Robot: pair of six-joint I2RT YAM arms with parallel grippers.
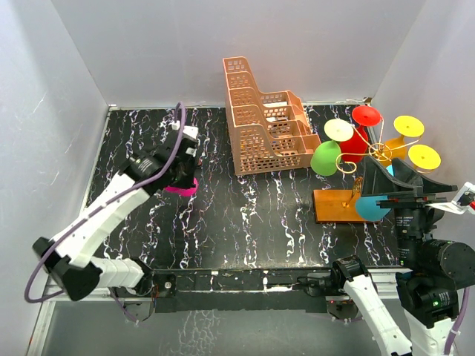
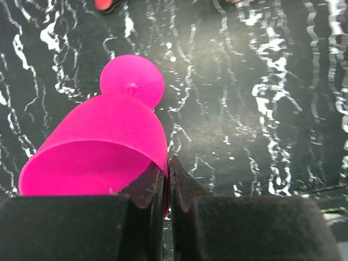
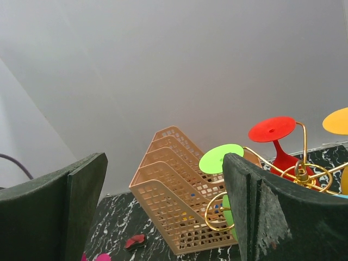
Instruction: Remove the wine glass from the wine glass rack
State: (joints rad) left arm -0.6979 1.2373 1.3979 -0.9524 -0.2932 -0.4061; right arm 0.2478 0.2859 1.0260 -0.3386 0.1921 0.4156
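Note:
A pink wine glass [image 2: 109,141] is pinched at its rim by my left gripper [image 2: 167,163], low over the black marble table; in the top view the glass [image 1: 182,190] shows just below the left gripper [image 1: 182,172]. The wine glass rack stands at the right, with an orange-brown base [image 1: 334,205] and gold wire arms [image 1: 380,152]. Green [image 1: 325,158], red [image 1: 364,124], yellow [image 1: 424,156] and blue [image 1: 369,209] glasses hang on it. My right gripper [image 1: 393,178] is open and empty beside the rack. In the right wrist view it [image 3: 163,163] faces the green glass [image 3: 220,159] and gold wire [image 3: 296,173].
A peach-orange tiered lattice basket [image 1: 260,122] stands at the back centre, also in the right wrist view [image 3: 174,201]. A small red object [image 3: 135,241] lies on the table left of the basket. White walls close in the table on three sides.

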